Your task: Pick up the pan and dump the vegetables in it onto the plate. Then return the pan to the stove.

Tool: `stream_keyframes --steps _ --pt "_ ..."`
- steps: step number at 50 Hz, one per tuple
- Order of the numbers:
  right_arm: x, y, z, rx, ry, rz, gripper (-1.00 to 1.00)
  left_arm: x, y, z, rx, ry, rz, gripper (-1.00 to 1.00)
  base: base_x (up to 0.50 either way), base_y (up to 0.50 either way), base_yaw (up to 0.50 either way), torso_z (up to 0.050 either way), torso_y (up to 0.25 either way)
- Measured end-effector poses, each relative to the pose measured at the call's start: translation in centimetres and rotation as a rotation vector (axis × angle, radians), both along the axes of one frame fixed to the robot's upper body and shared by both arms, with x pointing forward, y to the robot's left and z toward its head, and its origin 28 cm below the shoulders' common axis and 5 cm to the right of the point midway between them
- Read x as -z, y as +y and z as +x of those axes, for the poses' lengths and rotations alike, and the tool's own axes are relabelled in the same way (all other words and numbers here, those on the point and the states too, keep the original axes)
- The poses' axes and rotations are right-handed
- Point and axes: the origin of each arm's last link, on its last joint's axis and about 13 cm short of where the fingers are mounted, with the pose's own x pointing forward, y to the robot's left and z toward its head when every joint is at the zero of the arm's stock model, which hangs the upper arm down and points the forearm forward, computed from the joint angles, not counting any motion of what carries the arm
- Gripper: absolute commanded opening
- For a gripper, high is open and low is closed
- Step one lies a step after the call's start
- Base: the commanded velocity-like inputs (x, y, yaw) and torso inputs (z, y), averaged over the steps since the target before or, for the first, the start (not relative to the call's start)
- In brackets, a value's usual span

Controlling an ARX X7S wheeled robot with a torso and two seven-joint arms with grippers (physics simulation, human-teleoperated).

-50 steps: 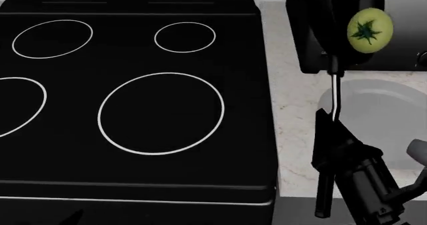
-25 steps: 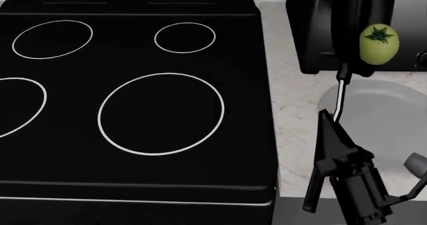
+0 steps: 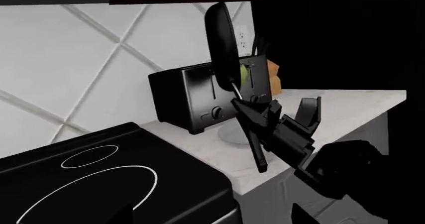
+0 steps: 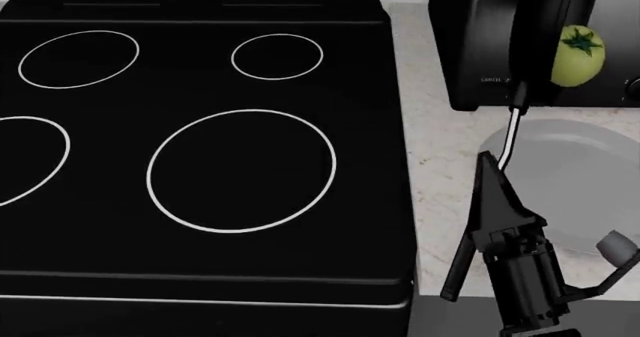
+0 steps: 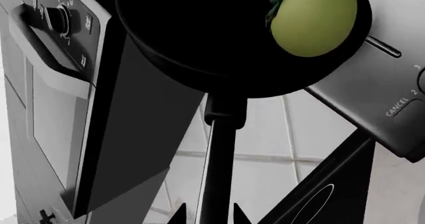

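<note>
One frying pan (image 4: 540,37). One pale yellow-green tomato (image 4: 577,55). One light grey plate (image 4: 575,183). One black glass cooktop (image 4: 200,150), with four white burner rings showing in the head view, one of them cut off at the edge. One steel toaster (image 3: 192,97). One end effector (image 4: 500,202) in view, the right. One pale speckled bench (image 4: 440,157).

- pan (image 4: 537,37) – matte black
- tomato (image 4: 577,55) – pale yellow-green, dark green stem
- plate (image 4: 580,187) – light grey
- stove (image 4: 200,150) – black, white burner rings
- counter (image 4: 440,165) – pale, speckled
- wall tiles (image 3: 79,59) – white
</note>
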Motion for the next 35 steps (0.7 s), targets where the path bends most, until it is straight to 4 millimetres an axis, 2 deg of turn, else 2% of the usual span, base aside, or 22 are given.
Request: stream_keyframes --steps 17,29,35 --pt "0.3 2.9 0.7 -0.095 -0.025 0.045 -1.00 0.0 -0.3 -0.2 0.047 0.013 -0.023 1.00 0.00 0.00 0.00 0.000 0.000" --pt "1.0 3.8 0.3 -0.134 -0.091 0.127 -1.00 0.3 -0.3 -0.2 0.064 0.038 -0.032 1.00 0.00 0.00 0.00 0.000 0.000" --pt "1.2 4.3 0.3 -0.109 -0.099 0.086 -1.00 0.5 -0.4 -0.3 0.080 0.056 -0.033 1.00 0.00 0.00 0.00 0.000 0.000"
